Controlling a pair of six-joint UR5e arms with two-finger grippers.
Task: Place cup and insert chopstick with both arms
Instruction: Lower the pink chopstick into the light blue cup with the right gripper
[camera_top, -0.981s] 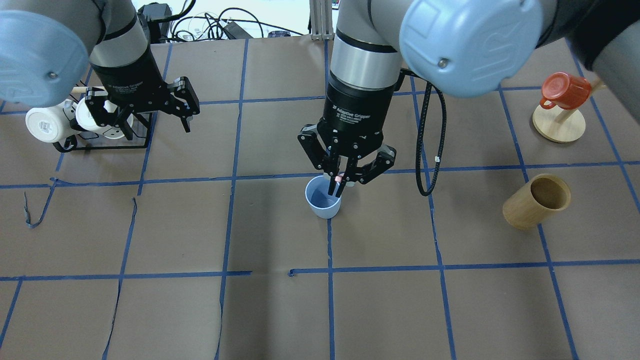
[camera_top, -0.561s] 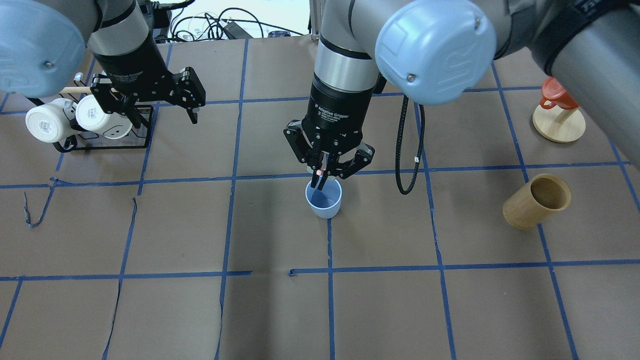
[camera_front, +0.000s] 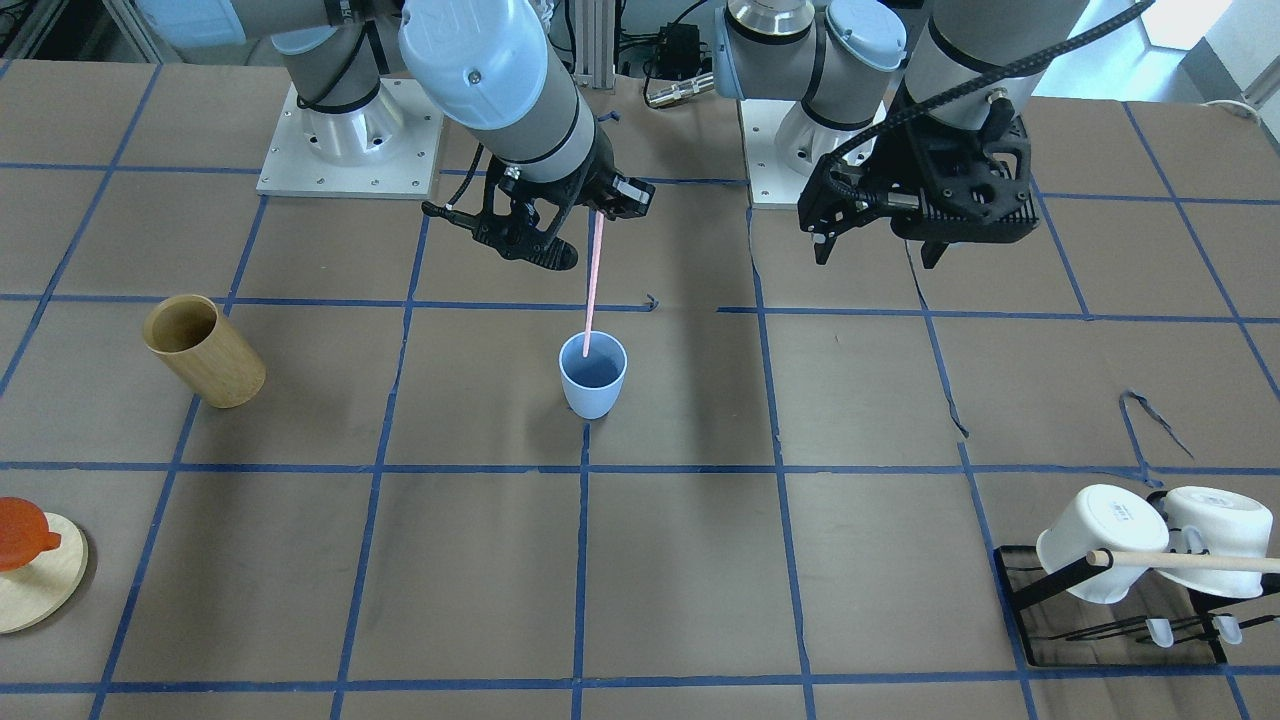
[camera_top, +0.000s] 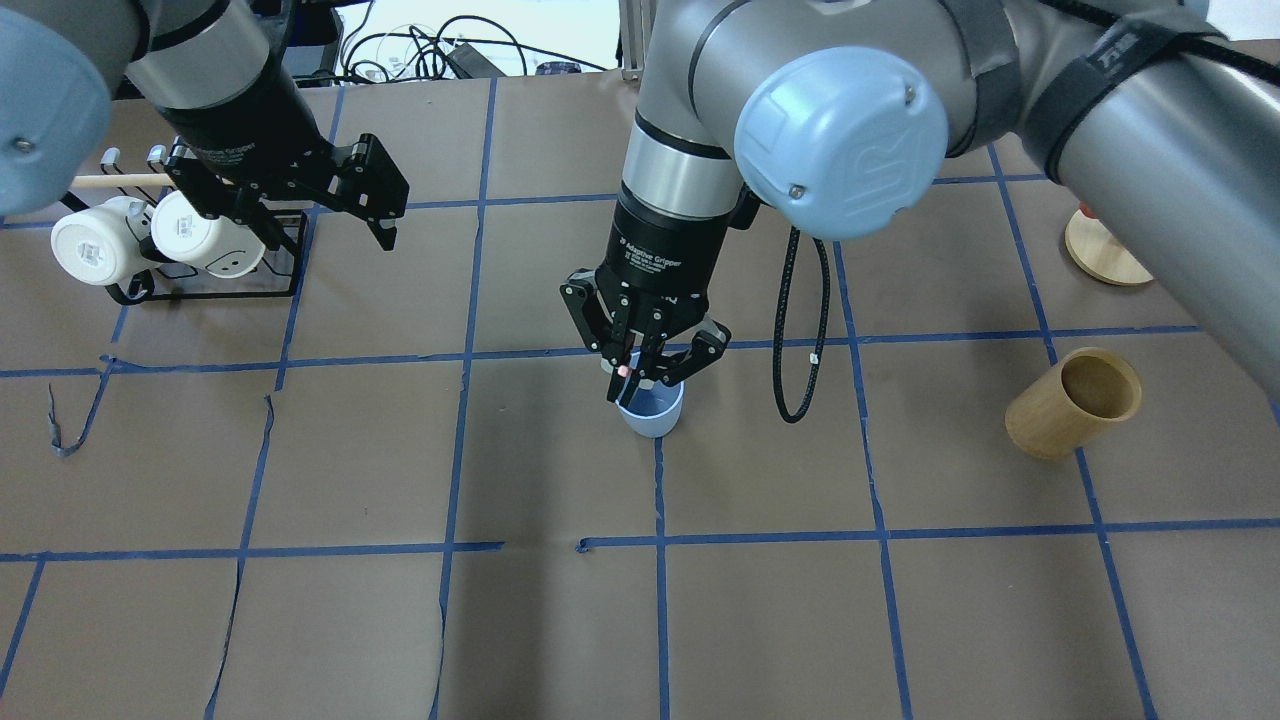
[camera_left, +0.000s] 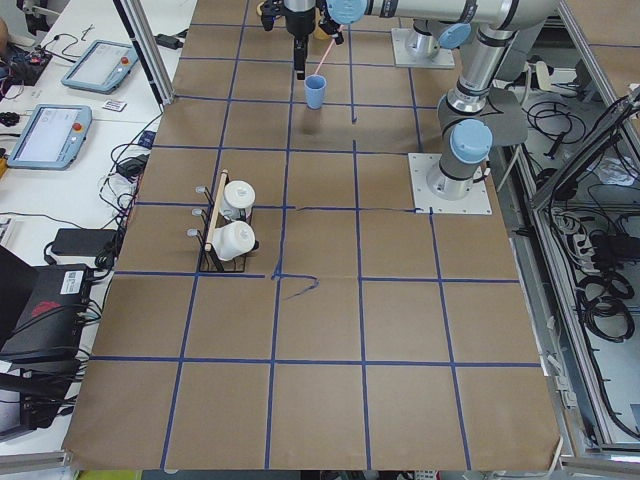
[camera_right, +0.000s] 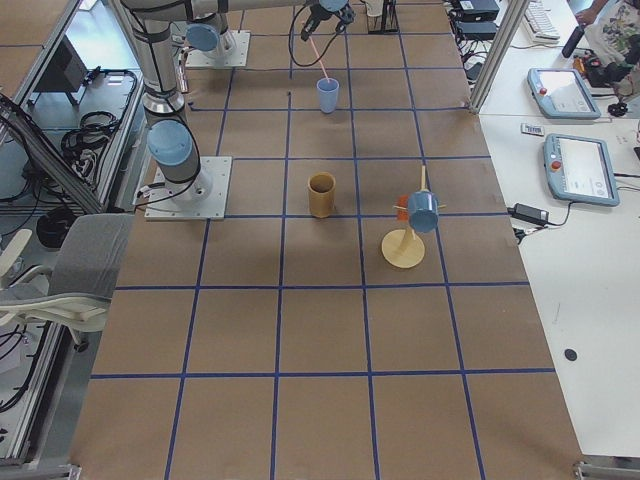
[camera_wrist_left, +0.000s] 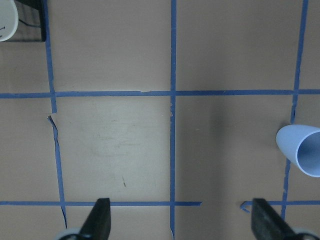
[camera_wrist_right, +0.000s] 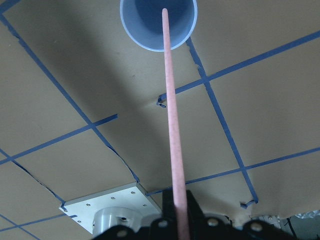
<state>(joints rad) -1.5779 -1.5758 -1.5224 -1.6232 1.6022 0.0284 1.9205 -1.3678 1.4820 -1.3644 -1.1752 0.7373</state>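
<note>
The light-blue cup stands upright at the table's middle; it also shows in the overhead view and in the left wrist view. My right gripper hangs above the cup's mouth, shut on the upper end of the pale-pink chopstick. The stick slopes down and its lower tip is inside the cup. In the right wrist view the chopstick runs from the fingers into the cup. My left gripper is open and empty, high above the table, well to the cup's left.
A tan bamboo cup stands upright at the right. A black rack with white mugs and a wooden rod stands at the back left, well away from my left gripper. A round wooden stand holds a red mug.
My right gripper has moved left and lower with the chopstick, so it now covers more of the cup in the overhead view. My left arm has shifted slightly; its gripper stays open.
</note>
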